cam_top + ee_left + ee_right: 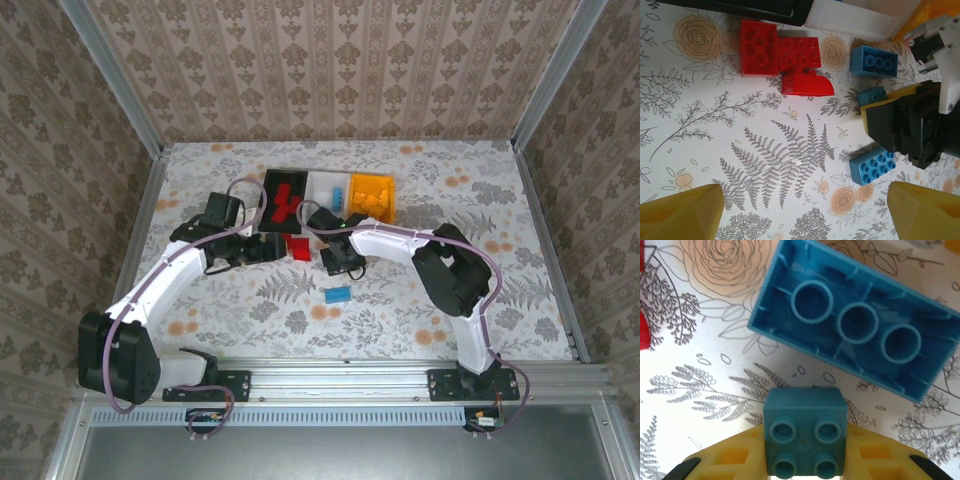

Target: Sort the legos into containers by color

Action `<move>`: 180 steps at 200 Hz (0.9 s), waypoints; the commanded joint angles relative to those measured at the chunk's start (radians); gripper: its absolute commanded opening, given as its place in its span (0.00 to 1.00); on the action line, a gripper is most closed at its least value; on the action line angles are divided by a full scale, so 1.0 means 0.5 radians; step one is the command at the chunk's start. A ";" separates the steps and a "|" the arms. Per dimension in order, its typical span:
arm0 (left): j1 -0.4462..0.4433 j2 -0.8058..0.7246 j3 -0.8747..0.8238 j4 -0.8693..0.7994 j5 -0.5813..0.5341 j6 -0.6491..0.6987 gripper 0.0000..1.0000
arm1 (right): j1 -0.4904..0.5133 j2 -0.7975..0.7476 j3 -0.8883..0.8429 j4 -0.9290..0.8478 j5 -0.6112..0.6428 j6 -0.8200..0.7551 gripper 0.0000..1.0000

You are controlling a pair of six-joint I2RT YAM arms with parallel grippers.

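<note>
Floral-print covering runs across the surface [500, 290], where the three containers stand in a row. Take the white bin [322, 183] as the landmark: the black bin [300, 174] touches its left side and the orange-yellow bin [372, 186] its right. The contents show the colour rule in use. Red pieces lie in the black bin, a blue one in the white bin, and yellow ones in the orange-yellow bin.

Just on the near side of the white bin, the right tool [805, 465] is closed on a small blue brick [805, 432]. Its yellow fingers [752, 452] press the brick's two flat side walls, and the studs face the wrist camera. Gripping flat walls probably keeps the little piece from twisting. A larger blue brick [855, 330] lies hollow side up between the held one and the white bin. It sits there loose, apart from the fingers.

The left tool [802, 215] stands wide open and empty, to the near-left of the white bin. It is aimed toward the red bricks [800, 52], likely its next pick for the black bin. A third blue brick [872, 167] waits studs up, farther out on the white bin's near side.

The held brick probably needs only a short lift and carry into the white bin.
</note>
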 commanded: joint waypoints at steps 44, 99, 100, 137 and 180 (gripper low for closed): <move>0.021 -0.031 -0.078 0.090 0.076 0.041 0.86 | -0.015 -0.422 0.032 -0.070 -0.092 0.077 0.30; 0.027 -0.001 -0.025 0.103 0.130 0.035 0.88 | -0.187 -0.105 0.654 -0.230 -0.120 -0.086 0.30; 0.027 -0.002 -0.026 0.103 0.131 0.033 0.88 | -0.192 -0.100 0.666 -0.233 -0.119 -0.088 0.30; 0.033 -0.094 -0.061 0.063 0.073 0.034 0.93 | -0.286 0.183 1.106 -0.349 -0.110 -0.178 0.30; 0.049 -0.115 -0.072 0.041 0.043 0.050 1.00 | -0.380 0.488 1.465 -0.416 -0.147 -0.214 0.36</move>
